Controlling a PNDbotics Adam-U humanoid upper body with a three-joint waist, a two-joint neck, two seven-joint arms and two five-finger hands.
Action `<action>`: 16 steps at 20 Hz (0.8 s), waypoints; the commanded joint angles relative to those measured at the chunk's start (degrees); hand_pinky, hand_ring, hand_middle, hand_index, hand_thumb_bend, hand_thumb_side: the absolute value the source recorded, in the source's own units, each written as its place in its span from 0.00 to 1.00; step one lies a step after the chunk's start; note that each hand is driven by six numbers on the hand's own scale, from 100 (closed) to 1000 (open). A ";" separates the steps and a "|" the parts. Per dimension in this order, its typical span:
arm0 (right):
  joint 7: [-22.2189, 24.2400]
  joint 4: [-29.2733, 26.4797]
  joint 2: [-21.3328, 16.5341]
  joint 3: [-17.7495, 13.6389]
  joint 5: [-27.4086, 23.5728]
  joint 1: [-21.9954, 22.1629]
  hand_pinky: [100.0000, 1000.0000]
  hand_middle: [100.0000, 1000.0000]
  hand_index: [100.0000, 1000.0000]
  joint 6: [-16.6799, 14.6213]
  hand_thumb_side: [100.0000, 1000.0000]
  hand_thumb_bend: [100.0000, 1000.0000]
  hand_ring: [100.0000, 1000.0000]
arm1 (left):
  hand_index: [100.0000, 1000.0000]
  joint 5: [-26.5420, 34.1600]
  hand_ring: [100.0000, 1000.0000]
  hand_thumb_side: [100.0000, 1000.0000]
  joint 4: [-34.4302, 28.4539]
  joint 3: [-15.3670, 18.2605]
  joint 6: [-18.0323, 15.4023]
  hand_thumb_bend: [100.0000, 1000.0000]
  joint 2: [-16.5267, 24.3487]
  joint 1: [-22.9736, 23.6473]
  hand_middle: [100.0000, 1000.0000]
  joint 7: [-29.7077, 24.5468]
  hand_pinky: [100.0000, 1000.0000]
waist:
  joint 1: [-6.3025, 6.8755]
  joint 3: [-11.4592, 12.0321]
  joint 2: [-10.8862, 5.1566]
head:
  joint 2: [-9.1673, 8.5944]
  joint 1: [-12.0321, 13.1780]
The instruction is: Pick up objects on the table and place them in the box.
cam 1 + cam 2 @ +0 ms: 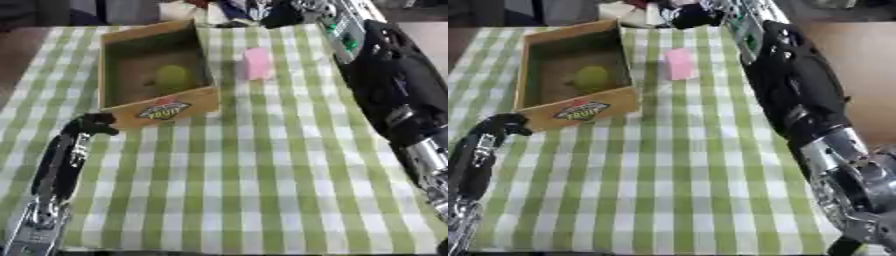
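Note:
An open wooden box (203, 98) with a fruit label on its front stands on the green-checked cloth at the back left. A yellow-green round fruit (173, 77) lies inside it. Just right of the box, a pink block (256, 63) stands on the cloth. My right arm runs up the right side, and its hand (691, 15) is a dark shape at the far table edge, beyond the pink block. My left hand (94, 123) hovers near the box's front left corner, fingers relaxed and bent, holding nothing.
The checked cloth (262, 175) covers the table from the box to the near edge. Cluttered items (627, 12) lie past the far edge. My right forearm (798, 90) hangs over the right side of the table.

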 commanded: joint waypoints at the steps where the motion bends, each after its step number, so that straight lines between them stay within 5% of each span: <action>1: 1.46 1.14 -1.90 -0.49 1.49 -0.93 0.74 0.93 1.00 -0.29 0.44 0.12 0.81 | 0.72 -0.23 0.58 0.91 -0.75 0.50 -0.01 0.00 0.60 -0.16 0.62 0.19 0.84 | 0.06 0.10 -1.06 | -0.46 0.22; 16: 6.96 5.92 -3.77 -1.43 7.65 0.84 0.77 0.94 1.00 -1.22 0.49 0.20 0.84 | 0.72 -0.37 0.58 0.92 -0.65 0.60 -0.04 0.00 0.50 -0.06 0.61 0.10 0.84 | -0.01 0.40 -0.74 | -0.15 0.75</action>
